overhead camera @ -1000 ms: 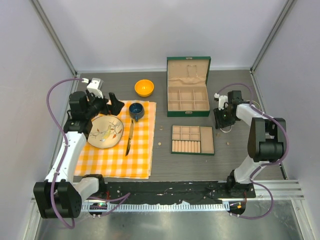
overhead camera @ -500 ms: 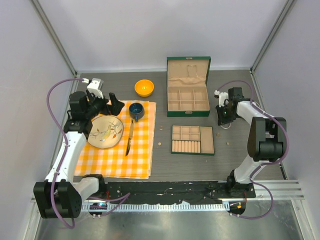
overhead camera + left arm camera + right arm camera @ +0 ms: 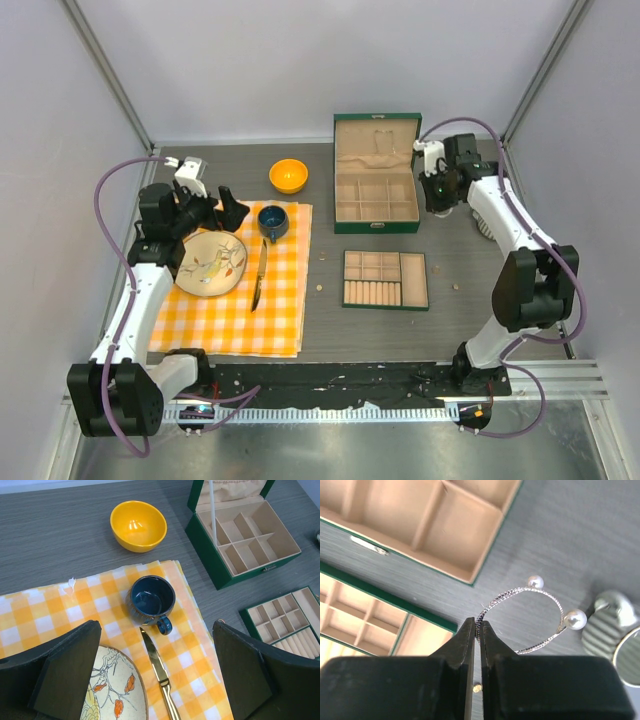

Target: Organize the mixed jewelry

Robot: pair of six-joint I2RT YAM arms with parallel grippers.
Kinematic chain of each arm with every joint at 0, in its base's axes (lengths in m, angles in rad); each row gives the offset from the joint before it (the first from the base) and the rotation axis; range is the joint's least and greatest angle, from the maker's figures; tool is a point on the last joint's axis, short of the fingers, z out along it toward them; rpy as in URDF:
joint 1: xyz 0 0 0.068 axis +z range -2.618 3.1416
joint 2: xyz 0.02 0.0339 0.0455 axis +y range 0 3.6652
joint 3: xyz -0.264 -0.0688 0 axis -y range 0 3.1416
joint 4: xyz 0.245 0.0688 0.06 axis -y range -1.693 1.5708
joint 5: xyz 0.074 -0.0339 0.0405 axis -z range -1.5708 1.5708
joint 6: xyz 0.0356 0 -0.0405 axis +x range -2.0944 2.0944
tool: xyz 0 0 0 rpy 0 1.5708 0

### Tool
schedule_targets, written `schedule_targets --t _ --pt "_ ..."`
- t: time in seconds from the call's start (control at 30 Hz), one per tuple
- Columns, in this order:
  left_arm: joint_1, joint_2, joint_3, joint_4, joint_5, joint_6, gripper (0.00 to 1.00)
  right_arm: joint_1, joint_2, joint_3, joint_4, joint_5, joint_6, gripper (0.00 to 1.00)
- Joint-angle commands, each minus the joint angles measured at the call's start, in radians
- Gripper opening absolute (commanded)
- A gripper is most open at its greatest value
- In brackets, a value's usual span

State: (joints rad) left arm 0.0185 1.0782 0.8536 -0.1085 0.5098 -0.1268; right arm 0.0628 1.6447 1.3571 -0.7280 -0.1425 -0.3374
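My right gripper (image 3: 478, 630) is shut on a thin silvery hoop bracelet (image 3: 506, 595) with two pearl ends and holds it above the grey table. In the top view this gripper (image 3: 437, 195) hovers just right of the open green jewelry box (image 3: 375, 226). A tiny gold bead (image 3: 477, 687) lies on the table below the jaws. Small pale pieces lie near the green compartment tray (image 3: 385, 304), one to its left (image 3: 317, 290), another to its right (image 3: 453, 288). My left gripper (image 3: 215, 210) is open and empty over the checked cloth (image 3: 205, 672).
On the yellow checked cloth (image 3: 235, 320) are a painted plate (image 3: 210, 263), a knife (image 3: 257, 280) and a blue cup (image 3: 272, 221). An orange bowl (image 3: 288, 175) stands behind it. A ribbed silver piece (image 3: 605, 630) and a ring (image 3: 626, 657) lie right of the bracelet.
My right gripper has risen from the table right of the tray and moved back and left to the box's right side, carrying the bracelet. The left arm has not moved.
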Motion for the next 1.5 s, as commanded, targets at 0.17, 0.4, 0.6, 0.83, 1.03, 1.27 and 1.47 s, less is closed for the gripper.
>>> schedule_targets --t 0.17,0.4,0.6,0.83,1.03,1.27,1.47 --pt "0.006 -0.021 -0.002 0.047 0.004 -0.004 1.0 0.15 0.125 0.329 -0.083 0.103 0.037 0.01" --pt "0.006 -0.021 -0.002 0.049 0.003 -0.01 1.0 0.196 0.311 0.528 -0.1 0.124 0.049 0.01" --pt "0.006 -0.018 0.001 0.043 -0.001 -0.007 1.0 0.212 0.437 0.62 -0.103 0.124 0.047 0.01" --pt "0.006 -0.015 -0.001 0.04 -0.007 -0.002 1.0 0.213 0.512 0.654 -0.094 0.106 0.04 0.01" --pt "0.005 -0.014 -0.002 0.044 -0.004 -0.002 1.0 0.213 0.54 0.646 -0.071 0.095 0.043 0.01" --pt "0.006 -0.014 -0.005 0.047 -0.004 -0.002 1.0 0.213 0.561 0.652 -0.05 0.093 0.035 0.01" --pt "0.006 -0.012 -0.005 0.047 -0.005 0.0 1.0 0.213 0.573 0.649 -0.036 0.106 0.02 0.01"
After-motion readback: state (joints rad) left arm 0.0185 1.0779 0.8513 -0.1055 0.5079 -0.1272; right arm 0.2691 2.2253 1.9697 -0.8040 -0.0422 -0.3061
